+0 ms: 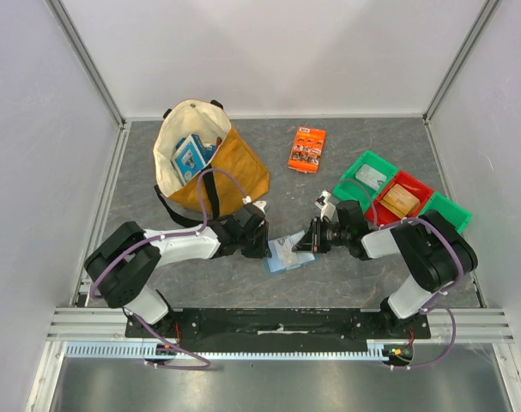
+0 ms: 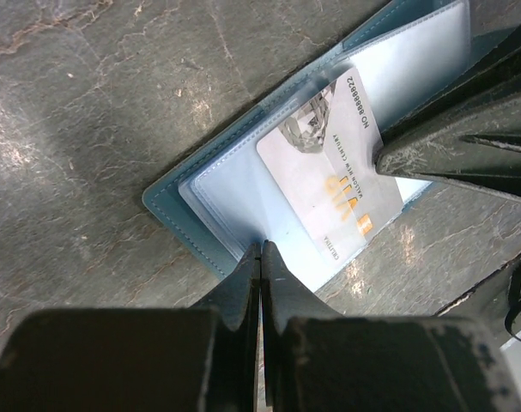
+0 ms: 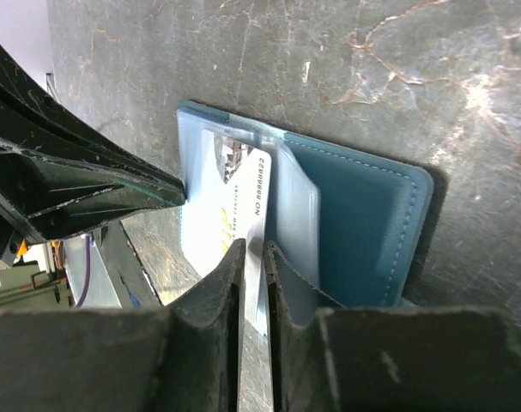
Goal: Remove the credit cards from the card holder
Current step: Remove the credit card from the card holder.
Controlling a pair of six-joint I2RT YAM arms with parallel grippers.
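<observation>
The credit card [image 2: 329, 172], tilted and partly out of the open card holder [image 2: 226, 193], has its edge between the right hand's slightly open fingers. The holder lies flat on the worktop [image 1: 329, 279], its edge pinched by the fully closed left hand [image 2: 261, 249].

Bright, even overhead light; only soft, short shadows on the table [image 1: 346, 279]. Wrist views: white glare patches on the stone, sheen on the credit card [image 2: 329, 180] and card holder [image 2: 234, 193] pockets. Near fingers [image 3: 209, 343] dark, blurred.
</observation>
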